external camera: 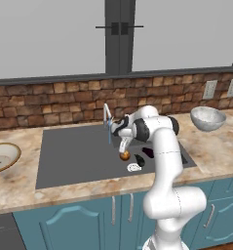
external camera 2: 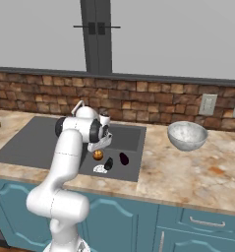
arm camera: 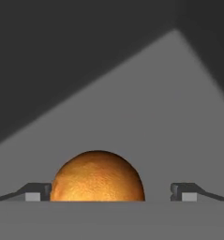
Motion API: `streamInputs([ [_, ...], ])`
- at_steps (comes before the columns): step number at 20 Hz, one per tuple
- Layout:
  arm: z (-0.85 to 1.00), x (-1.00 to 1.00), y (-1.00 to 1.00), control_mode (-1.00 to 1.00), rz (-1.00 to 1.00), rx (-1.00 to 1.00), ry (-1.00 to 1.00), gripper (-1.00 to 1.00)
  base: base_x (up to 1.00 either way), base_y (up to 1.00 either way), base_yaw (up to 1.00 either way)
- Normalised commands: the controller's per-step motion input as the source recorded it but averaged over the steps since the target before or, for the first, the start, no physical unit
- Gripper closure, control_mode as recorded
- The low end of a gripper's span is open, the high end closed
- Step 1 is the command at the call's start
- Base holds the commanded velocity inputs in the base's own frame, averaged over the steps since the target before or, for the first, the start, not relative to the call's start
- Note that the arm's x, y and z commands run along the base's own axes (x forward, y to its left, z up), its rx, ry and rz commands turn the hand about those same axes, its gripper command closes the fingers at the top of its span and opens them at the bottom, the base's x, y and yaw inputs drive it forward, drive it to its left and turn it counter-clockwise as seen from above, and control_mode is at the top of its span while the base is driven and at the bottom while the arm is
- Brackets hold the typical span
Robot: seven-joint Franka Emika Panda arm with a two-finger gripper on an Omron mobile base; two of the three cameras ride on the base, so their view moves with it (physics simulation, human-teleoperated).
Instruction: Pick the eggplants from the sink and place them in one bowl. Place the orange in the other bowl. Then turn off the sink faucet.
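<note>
Between the open tool's [arm camera: 111, 192] fingertips sits the orange [arm camera: 97, 177].

In the sink [external camera: 69, 156], the orange [external camera: 124, 155] lies left of both eggplants [external camera: 140, 160], behind the drain [external camera: 133, 167].

The white arm bends forward and down, its gripper [arm camera: 111, 192] spread wide, seemingly gripping nothing.

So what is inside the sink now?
Inside the sink: the orange directly below the open gripper, two eggplants, the drain and the water stream. The arm covers part of the basin floor.
</note>
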Motion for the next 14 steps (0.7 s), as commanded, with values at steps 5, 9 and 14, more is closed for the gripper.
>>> streamInputs([
  [5, -0.29, -0.38, 0.0, -1.0, 0.0, 0.0, 0.0, -1.0, 0.0, 0.0, 0.0],
  [9, -0.33, -0.35, 0.0, -1.0, 0.0, 0.0, 0.0, -1.0, 0.0, 0.0, 0.0],
  [14, -0.36, -0.37, -0.03, -1.0, 0.0, 0.0, 0.0, 1.0, 0.0, 0.0, 0.0],
])
